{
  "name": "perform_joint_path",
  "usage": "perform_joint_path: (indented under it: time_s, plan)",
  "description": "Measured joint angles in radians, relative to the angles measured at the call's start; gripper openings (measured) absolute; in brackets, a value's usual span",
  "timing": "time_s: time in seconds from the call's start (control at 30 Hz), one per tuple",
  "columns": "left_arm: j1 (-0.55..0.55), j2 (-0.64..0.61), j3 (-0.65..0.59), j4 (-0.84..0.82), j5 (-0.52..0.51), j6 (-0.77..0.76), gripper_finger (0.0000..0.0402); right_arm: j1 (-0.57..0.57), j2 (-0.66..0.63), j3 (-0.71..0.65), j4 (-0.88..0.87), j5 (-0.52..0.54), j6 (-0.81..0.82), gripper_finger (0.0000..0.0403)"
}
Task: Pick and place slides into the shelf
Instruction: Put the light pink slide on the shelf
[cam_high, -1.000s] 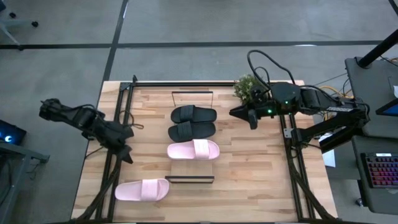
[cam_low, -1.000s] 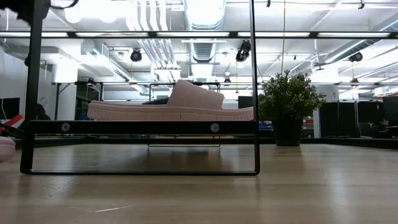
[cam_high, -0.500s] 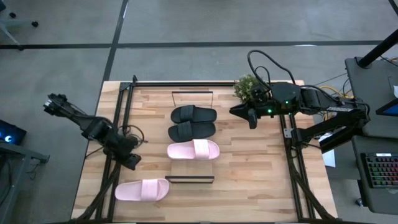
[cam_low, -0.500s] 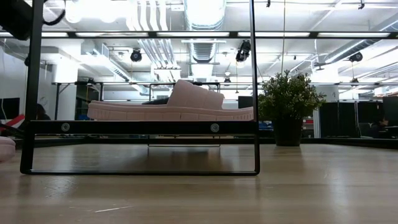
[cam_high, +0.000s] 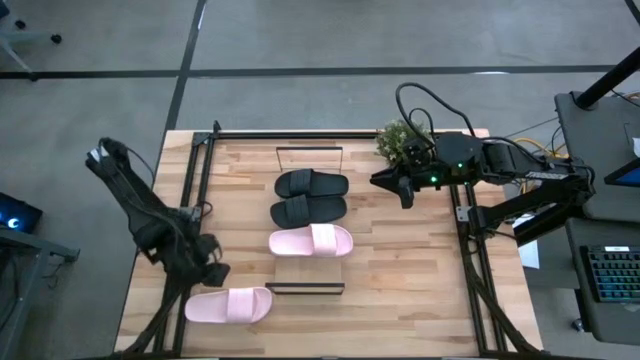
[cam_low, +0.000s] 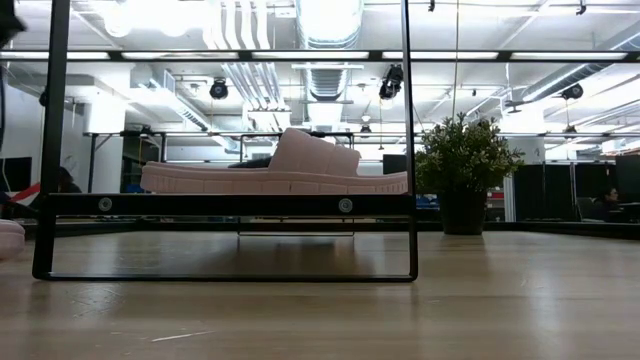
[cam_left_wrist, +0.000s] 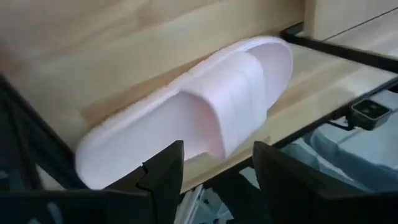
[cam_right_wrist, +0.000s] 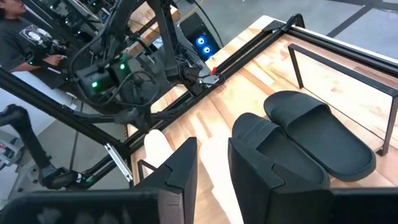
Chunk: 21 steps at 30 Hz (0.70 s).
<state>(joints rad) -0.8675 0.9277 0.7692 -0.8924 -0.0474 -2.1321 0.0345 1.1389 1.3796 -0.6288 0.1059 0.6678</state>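
Observation:
The shelf (cam_high: 309, 266), a narrow light-wood board with black frame ends, runs from far to near in the middle of the table. Two black slides (cam_high: 311, 184) (cam_high: 308, 210) and one pale pink slide (cam_high: 311, 241) lie across it on their soles. A second pink slide (cam_high: 228, 305) (cam_left_wrist: 199, 118) lies flat on the tabletop at the near left. My left gripper (cam_high: 212, 272) (cam_left_wrist: 214, 180) hangs open well above its far side, pointing steeply down. My right gripper (cam_high: 404, 195) (cam_right_wrist: 213, 174) hovers high, right of the shelf, its fingers a narrow gap apart with nothing between them.
A small potted plant (cam_high: 398, 140) stands at the far edge beside my right arm. Black frame rails run along the table's left (cam_high: 190, 200) and right (cam_high: 470, 250) sides. Bare tabletop (cam_high: 410, 260) lies between shelf and right rail. A person (cam_right_wrist: 25, 31) sits beyond the table.
My left gripper has swung toward the table's near edge and sunk, rolling its wrist, and now hangs over the pink slide at the near left. The slides have not moved.

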Motion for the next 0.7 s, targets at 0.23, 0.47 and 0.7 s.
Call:
perform_joint_path:
  time_s: [0.23,0.47,0.7]
  plan:
    - [-0.089,0.126,-0.041,0.214,-0.121,-0.133,0.0177,0.000,0.000,0.000,-0.003,0.000,0.000,0.0073]
    - [-0.090,0.272,-0.034,0.304,-0.149,-0.137,0.0177,0.000,0.000,0.000,-0.003,0.000,0.002,0.0078]
    - [-0.099,0.320,-0.035,0.307,-0.113,-0.140,0.0177,0.000,0.000,0.000,-0.003,-0.004,0.012,0.0080]
